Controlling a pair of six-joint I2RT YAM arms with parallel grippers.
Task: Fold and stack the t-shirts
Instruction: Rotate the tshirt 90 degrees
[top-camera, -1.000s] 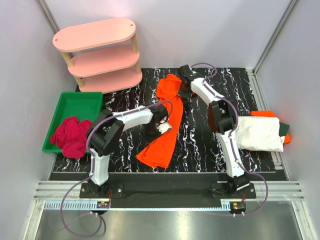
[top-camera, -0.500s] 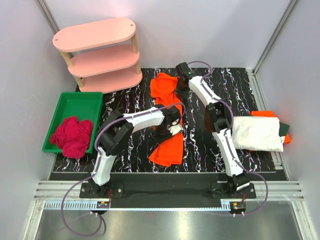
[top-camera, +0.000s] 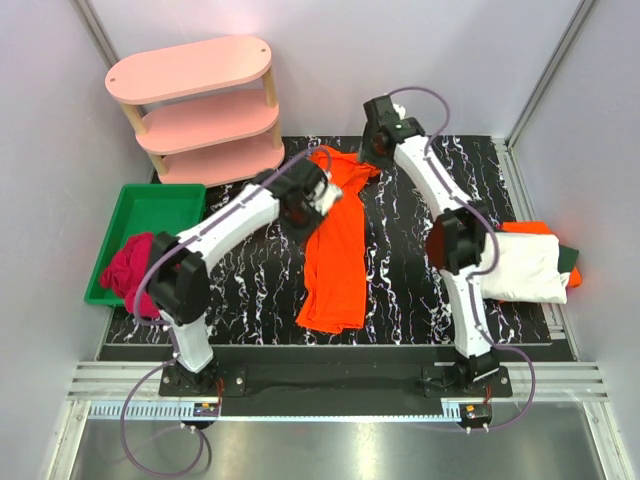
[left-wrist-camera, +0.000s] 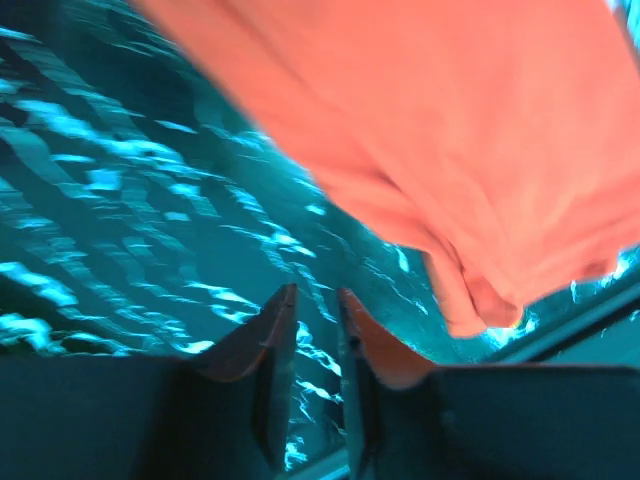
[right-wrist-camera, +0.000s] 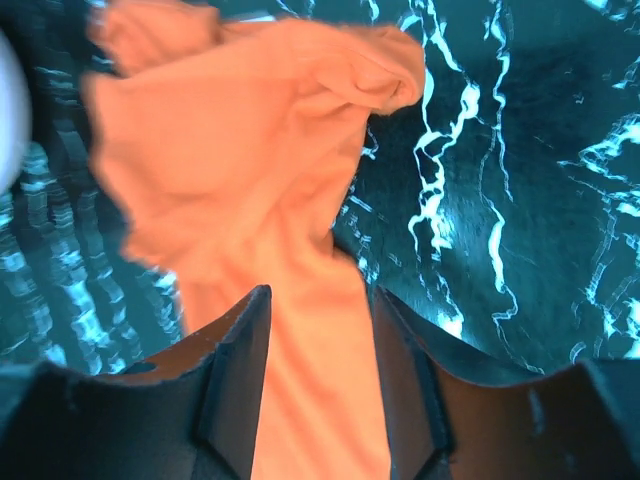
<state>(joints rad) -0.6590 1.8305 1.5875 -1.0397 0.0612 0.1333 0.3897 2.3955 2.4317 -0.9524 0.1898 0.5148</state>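
Note:
The bright orange t-shirt (top-camera: 335, 255) lies stretched in a long strip on the black marbled table (top-camera: 240, 290), from the far middle toward the near edge. My left gripper (top-camera: 322, 197) hangs at its far left side. In the left wrist view (left-wrist-camera: 315, 295) the jaws stand a narrow gap apart with only table between them, and the orange shirt (left-wrist-camera: 450, 130) is off to the right. My right gripper (top-camera: 368, 152) is over the shirt's far end. In the right wrist view (right-wrist-camera: 318, 295) it is open above the orange cloth (right-wrist-camera: 250, 170). A folded white t-shirt (top-camera: 515, 265) tops a stack at the right.
Under the white shirt an orange one (top-camera: 535, 228) and a dark green one (top-camera: 570, 257) stick out. A green tray (top-camera: 160, 205) at the left holds a crumpled red cloth (top-camera: 140, 272). A pink three-tier shelf (top-camera: 195, 110) stands at the far left.
Both grippers have gone from shut to open and let go of the orange shirt. The left arm swung to the far side, and the shirt now lies pulled out long.

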